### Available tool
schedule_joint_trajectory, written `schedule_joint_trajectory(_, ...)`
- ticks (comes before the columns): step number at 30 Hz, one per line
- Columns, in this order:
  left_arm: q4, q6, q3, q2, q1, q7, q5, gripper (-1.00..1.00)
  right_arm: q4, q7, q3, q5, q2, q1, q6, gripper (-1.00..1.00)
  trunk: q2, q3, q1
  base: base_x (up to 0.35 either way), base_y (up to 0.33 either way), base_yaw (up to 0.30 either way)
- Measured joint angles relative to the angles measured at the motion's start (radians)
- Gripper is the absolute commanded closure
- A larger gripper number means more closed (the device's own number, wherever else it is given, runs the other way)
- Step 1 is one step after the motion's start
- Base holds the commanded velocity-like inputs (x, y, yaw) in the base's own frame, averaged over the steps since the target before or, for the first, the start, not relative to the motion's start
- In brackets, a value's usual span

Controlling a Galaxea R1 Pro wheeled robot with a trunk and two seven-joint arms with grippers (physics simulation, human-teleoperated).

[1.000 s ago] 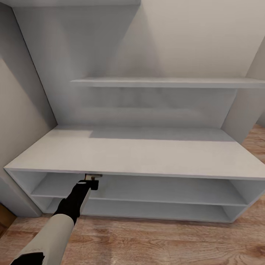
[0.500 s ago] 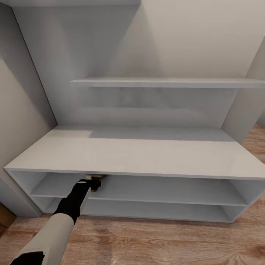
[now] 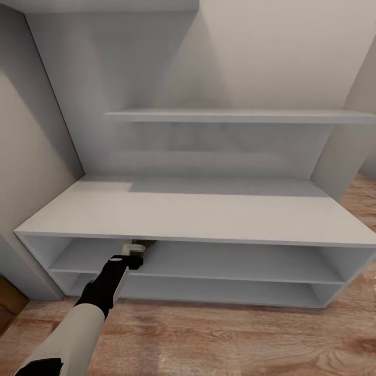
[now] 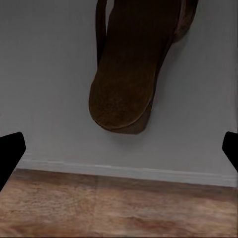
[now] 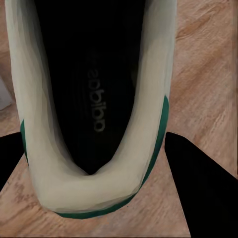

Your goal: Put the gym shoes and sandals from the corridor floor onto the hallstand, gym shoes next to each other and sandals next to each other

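Note:
A brown sandal [image 4: 126, 69] lies on the upper open shelf level of the pale hallstand [image 3: 209, 214]; a sliver of it [image 3: 140, 242] peeks out under the bench top. My left gripper [image 4: 122, 146] is open just short of the sandal's end, its black fingers [image 4: 11, 151] wide apart and clear of it. At the shelf's front edge my left gripper [image 3: 133, 257] reaches in from below. My right gripper [image 5: 94, 144] is shut on the heel of a white gym shoe [image 5: 89, 193] with green trim and black lining, above the wood floor [image 5: 208, 74]. The other shoe and sandal are out of view.
The hallstand's bench top [image 3: 198, 209] and upper shelf [image 3: 235, 116] carry nothing. Light brown plank flooring [image 3: 235, 339] runs in front of the rack. A wall [image 3: 26, 156] closes the left side.
The head camera has shifted a little, moving the rack in the picture. The sandal has gone further onto the shelf and my left gripper now sits slightly back from it.

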Motion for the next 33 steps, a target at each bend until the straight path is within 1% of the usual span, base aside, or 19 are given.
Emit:
schedule_joint_trajectory(10,0.0,-0.003,-0.002,0.001,0.005,0.0,0.0,-1.0,0.0,0.0,0.001,0.0,0.001,0.0,0.0,1.0,0.0,0.0,0.0,-0.323,0.0,0.0)
schedule_joint_trajectory(17,0.001,-0.009,-0.002,0.003,0.006,-0.007,0.0,-1.0,-0.001,0.0,0.001,0.0,0.008,0.0,0.0,1.0,0.0,0.0,0.0,-0.334,0.0,0.0)
schedule_joint_trajectory(21,0.005,-0.03,-0.002,0.005,0.015,-0.011,0.001,-1.0,0.0,0.0,0.003,0.001,0.013,0.0,0.0,1.0,0.0,0.0,0.0,-0.335,0.0,0.0)
schedule_joint_trajectory(23,0.004,-0.109,-0.002,0.008,0.074,-0.015,0.002,-1.0,-0.001,0.0,0.006,0.003,0.033,0.0,0.0,1.0,0.0,0.0,0.0,-0.336,0.0,0.0)
schedule_joint_trajectory(25,0.004,-0.143,-0.003,0.008,0.107,-0.016,0.002,-1.0,-0.001,0.0,0.006,0.004,0.038,0.0,0.0,1.0,0.0,0.0,0.0,-0.336,0.0,0.0)
schedule_joint_trajectory(26,0.003,-0.154,-0.004,0.009,0.118,-0.016,0.001,-1.0,-0.001,0.0,0.006,0.004,0.04,0.0,0.0,1.0,0.0,0.0,0.0,-0.336,0.0,0.0)
schedule_joint_trajectory(29,0.002,-0.233,-0.003,0.012,0.2,-0.03,0.001,-1.0,-0.001,0.0,0.006,0.004,0.043,0.0,0.0,1.0,0.0,0.0,0.0,-0.336,0.0,0.0)
schedule_joint_trajectory(32,-0.006,-0.324,0.002,0.017,0.276,-0.076,0.002,-1.0,-0.001,0.0,0.006,0.005,0.044,0.0,0.0,1.0,0.0,0.0,0.0,-0.335,0.0,0.0)
schedule_joint_trajectory(33,-0.008,-0.341,0.003,0.018,0.289,-0.086,0.002,-1.0,-0.001,0.0,0.007,0.005,0.044,0.0,0.0,1.0,0.0,0.0,0.0,-0.332,0.0,0.0)
